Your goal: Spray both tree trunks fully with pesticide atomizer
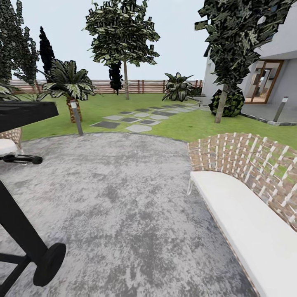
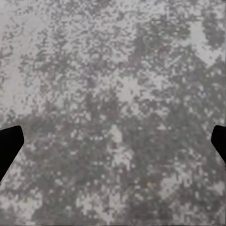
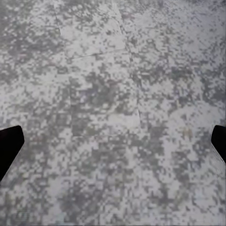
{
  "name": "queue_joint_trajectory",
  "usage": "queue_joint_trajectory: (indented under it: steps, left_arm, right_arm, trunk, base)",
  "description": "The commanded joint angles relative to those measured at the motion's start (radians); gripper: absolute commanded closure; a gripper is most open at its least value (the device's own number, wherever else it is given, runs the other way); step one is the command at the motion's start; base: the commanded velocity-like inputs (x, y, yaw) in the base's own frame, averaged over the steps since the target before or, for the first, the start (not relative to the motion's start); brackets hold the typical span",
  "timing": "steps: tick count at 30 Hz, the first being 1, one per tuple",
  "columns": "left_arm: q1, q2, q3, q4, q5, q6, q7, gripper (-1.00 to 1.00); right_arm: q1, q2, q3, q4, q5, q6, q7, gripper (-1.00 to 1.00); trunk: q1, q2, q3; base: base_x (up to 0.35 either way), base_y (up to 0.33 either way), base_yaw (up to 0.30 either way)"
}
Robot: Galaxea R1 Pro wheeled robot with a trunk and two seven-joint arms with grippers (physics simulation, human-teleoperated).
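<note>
The head camera looks forward and slightly down across a mottled grey paved patio [image 1: 123, 198] toward the lawn [image 1: 185, 123], the stepping stones [image 1: 138, 119] and the far wooden fence [image 1: 136, 86] — a wide, distant outlook, with a woven seat [image 1: 247, 198] close at its right edge. Both wrist cameras (1 per arm) face straight down at the paving from close by — the left shows plain mottled stone [image 2: 113, 113], the right shows slab joints [image 3: 136, 94]. All 3 views share that grey paving.
</note>
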Motion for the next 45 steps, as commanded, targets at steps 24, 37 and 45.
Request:
queue_joint_trajectory:
  steps: [24,37,45]
  left_arm:
    - [-0.001,0.001,-0.001,0.0,0.001,-0.003,0.001,-1.0]
    - [-0.001,0.001,-0.001,0.0,0.001,-0.003,0.001,-1.0]
    - [-0.001,0.001,-0.001,0.0,0.001,-0.003,0.001,-1.0]
  right_arm:
    - [0.0,0.0,0.0,0.001,0.002,-0.003,-0.005,-1.0]
    - [0.0,0.0,0.0,0.002,0.002,-0.003,-0.004,-1.0]
    - [0.0,0.0,0.0,0.002,0.002,-0.003,-0.005,-1.0]
  trunk:
    - [0.0,0.0,-0.001]
    - [0.0,0.0,-0.001]
    - [0.0,0.0,-0.001]
  base:
    - [0.339,0.0,0.0]
    - [0.339,0.0,0.0]
    - [0.339,0.0,0.0]
